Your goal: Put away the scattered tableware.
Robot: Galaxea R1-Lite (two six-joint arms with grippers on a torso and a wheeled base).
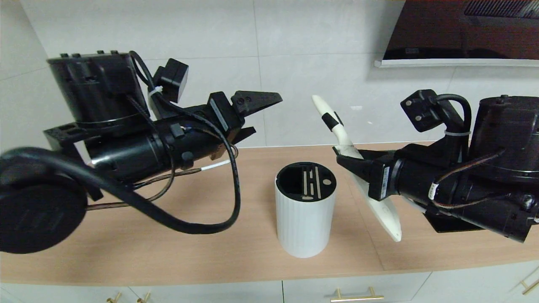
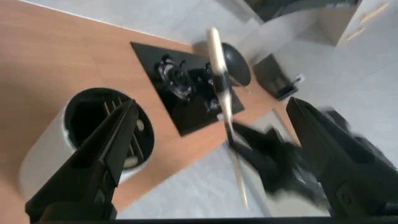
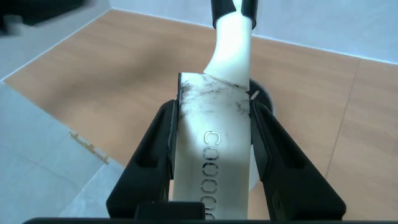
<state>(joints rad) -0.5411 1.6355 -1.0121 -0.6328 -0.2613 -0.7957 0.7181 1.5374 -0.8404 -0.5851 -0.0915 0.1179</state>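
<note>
Pinching a cream-white knife (image 1: pixel 343 143) across its smudged, slotted blade, right gripper (image 3: pixel 213 121) holds it tilted aloft, just right of the white holder (image 1: pixel 305 219); black band on handle; left gripper (image 1: pixel 267 114) spread wide.

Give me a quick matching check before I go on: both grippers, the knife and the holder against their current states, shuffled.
1 left gripper
2 right gripper
3 white knife
4 white utensil holder

A standing upright on the wooden counter
B shut on a utensil
C open, holding nothing
D held at a slant

Pairs: 1-C, 2-B, 3-D, 4-A
</note>
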